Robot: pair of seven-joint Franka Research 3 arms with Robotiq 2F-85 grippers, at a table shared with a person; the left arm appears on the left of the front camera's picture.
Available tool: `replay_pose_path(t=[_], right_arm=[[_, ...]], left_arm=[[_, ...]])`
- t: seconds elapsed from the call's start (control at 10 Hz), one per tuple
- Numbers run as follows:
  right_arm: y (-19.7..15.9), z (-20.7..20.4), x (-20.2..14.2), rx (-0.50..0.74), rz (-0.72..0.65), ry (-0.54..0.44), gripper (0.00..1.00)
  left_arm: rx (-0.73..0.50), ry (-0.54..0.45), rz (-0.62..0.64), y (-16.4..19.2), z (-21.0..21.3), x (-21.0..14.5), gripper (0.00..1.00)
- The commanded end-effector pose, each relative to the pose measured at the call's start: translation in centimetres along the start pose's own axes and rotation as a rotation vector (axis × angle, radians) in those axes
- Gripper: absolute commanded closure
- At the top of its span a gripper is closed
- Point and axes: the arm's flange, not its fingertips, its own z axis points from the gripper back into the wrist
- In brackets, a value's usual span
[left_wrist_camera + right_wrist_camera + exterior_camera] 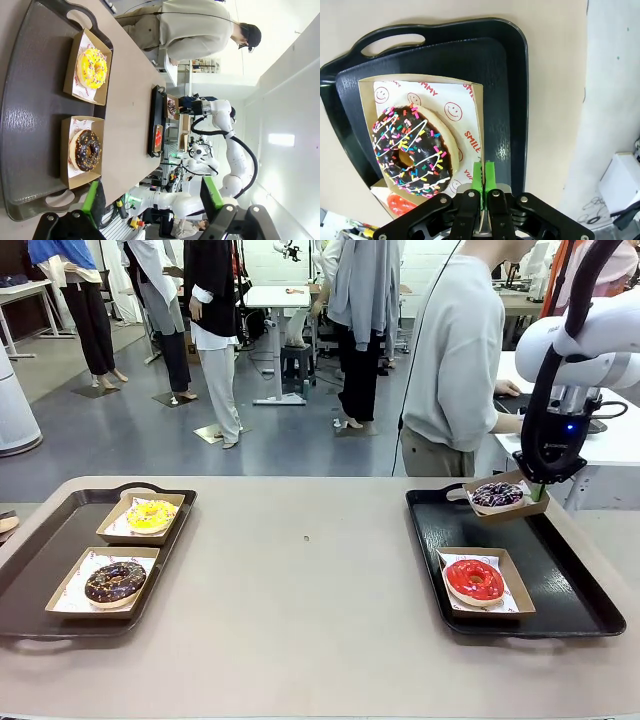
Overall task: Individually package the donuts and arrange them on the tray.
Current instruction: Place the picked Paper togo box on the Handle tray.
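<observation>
over the right tray (580, 615), right hand (482, 175) pinching purple donut's box (477, 107), seemingly lifted, red donut (474, 580) nearby

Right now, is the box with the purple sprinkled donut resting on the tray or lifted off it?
Lifted: the right tool pinches the box by its edge, tilted above the tray.

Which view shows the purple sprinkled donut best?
Right wrist view: the purple donut is close up, sprinkles and icing clear, in its box pinched by the right gripper. Front view shows it small, above the tray. Left wrist view: tiny, distant.
</observation>
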Motion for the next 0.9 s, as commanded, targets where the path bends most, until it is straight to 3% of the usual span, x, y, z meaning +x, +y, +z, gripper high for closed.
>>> replay_pose_path(t=[0.0, 0.8], right_arm=[[-0.1, -0.8, 0.7, 0.034, -0.006, -0.013, 0.98], [2.6, -4.5, 2.5, 0.037, -0.034, -0.005, 0.98]], left_arm=[[-0.006, 0.001, -0.004, -0.1, 0.1, -0.1, 0.00], [-0.006, 0.001, -0.004, -0.1, 0.1, -0.1, 0.00]])
